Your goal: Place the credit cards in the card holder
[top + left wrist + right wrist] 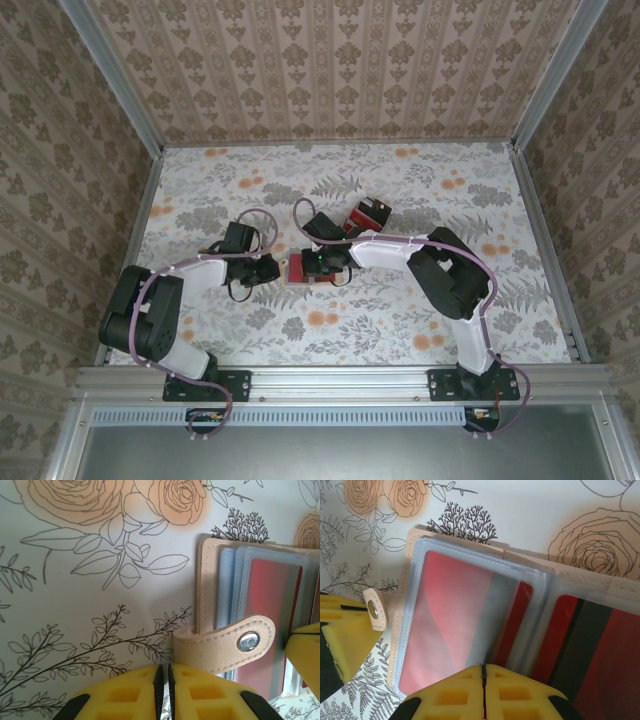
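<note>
The left tool (163, 677) and right tool (483, 680) are clenched shut at the open card holder (206, 590) at the worktop (400, 330) centre; loose credit cards (370, 213) lie just beyond it toward the far edge, nearer the right arm (440, 265).

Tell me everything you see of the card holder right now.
The card holder is tan and leather-like, lying open on the table. Its clear sleeves hold red cards, some dark-striped. A strap with a metal snap sticks out unfastened from one edge. The right tool, shut, sits at a sleeve's edge.
</note>
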Robot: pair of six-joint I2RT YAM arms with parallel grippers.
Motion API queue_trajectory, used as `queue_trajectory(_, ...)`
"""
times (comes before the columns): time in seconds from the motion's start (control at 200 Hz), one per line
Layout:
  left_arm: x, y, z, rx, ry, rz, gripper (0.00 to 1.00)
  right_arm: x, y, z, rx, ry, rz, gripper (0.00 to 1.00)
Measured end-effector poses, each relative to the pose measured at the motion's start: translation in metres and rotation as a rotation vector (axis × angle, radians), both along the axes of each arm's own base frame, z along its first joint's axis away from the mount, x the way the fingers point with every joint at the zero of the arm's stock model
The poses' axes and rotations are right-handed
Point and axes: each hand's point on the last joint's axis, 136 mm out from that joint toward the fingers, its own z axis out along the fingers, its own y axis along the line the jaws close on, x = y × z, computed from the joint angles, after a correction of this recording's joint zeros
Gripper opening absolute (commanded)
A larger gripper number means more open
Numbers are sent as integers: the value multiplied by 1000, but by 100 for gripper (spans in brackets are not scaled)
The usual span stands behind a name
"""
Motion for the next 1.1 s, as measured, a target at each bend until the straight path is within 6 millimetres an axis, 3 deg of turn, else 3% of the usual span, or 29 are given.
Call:
queue_trajectory(0.175, -1, -1, 3, 6, -4, -3, 17, -1, -3, 1, -18, -8, 15, 17)
queue_trajectory(0.335, -5, -4, 17, 7, -33, -18, 34, -3, -10, 17, -40, -40, 35, 30)
queue_trajectory(0.45, -2, -2, 33, 4, -83, -1, 42, -3, -9, 24, -46, -56, 57, 38)
queue_trajectory(0.68, -3, -8, 33, 65, -76, -23, 51, -9, -6, 23, -54, -54, 78, 39)
queue_trajectory(0.925, 12, -29, 42, 118, -87, -72, 54, -15, -12, 15, -67, -38, 75, 39)
queue_trajectory(1.1, 14, -32, 31, 162, -57, -89, 52, -17, -16, 15, -62, -34, 62, 40)
